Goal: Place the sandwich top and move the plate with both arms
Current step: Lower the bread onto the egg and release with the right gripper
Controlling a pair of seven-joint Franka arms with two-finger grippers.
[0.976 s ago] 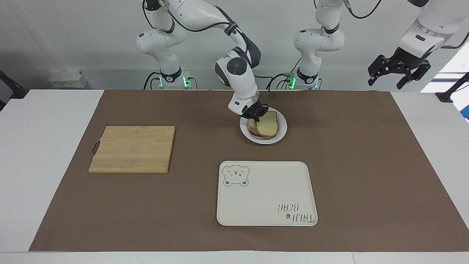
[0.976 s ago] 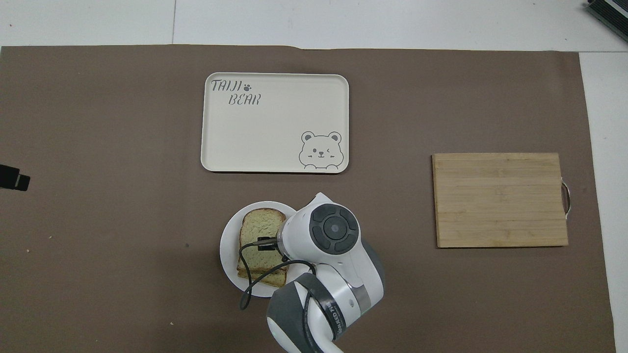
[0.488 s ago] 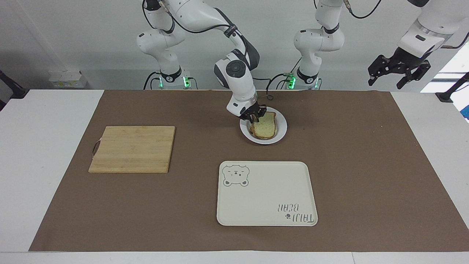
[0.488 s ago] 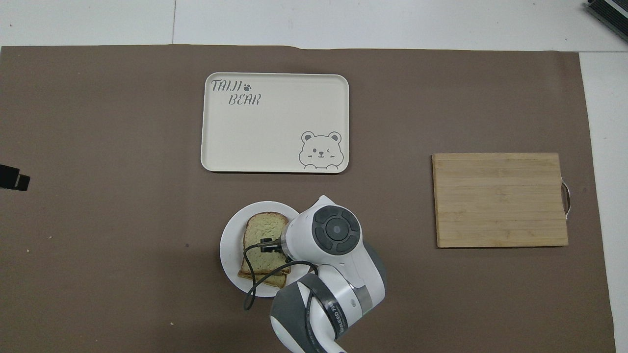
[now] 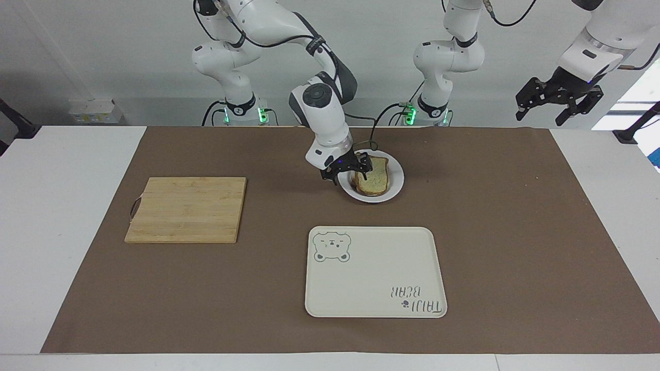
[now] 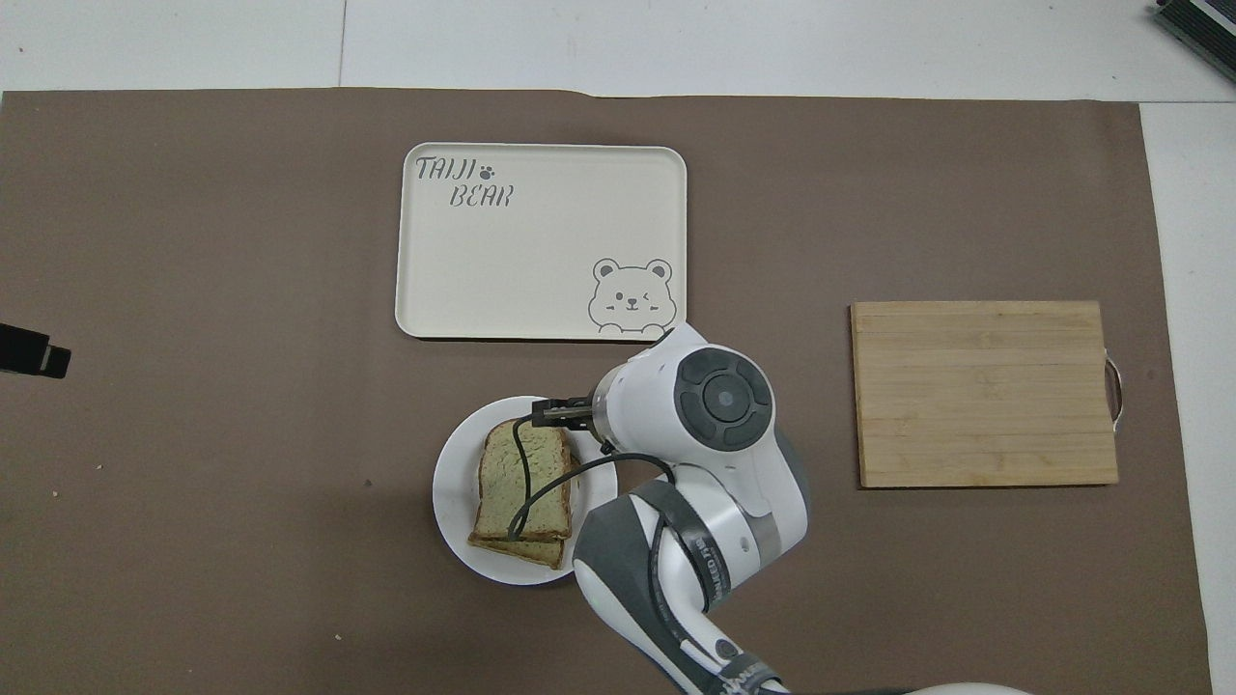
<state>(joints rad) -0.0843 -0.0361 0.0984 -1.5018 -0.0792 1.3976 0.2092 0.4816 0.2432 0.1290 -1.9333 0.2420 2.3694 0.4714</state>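
Sandwich top point(image 5: 375, 176), soft and light, lies on the glossy, slippery plate point(image 5: 396, 189), best gripped at its rim; right pincer point(image 5: 344, 169) and left pincer point(image 5: 560, 99) gape empty.

Both arms point(image 5: 319, 108) are showing glossy white shells with dark grey joint bands. A round grey cap with a ring of segments is covering the right wrist point(image 6: 724, 398). A black cable is looping from that wrist. Printed white lettering is running along a dark forearm band point(image 6: 710, 569). Green lights are glowing at both bases point(image 5: 260, 114). The grippers point(image 5: 559, 98) are showing black, open-framed linkages.
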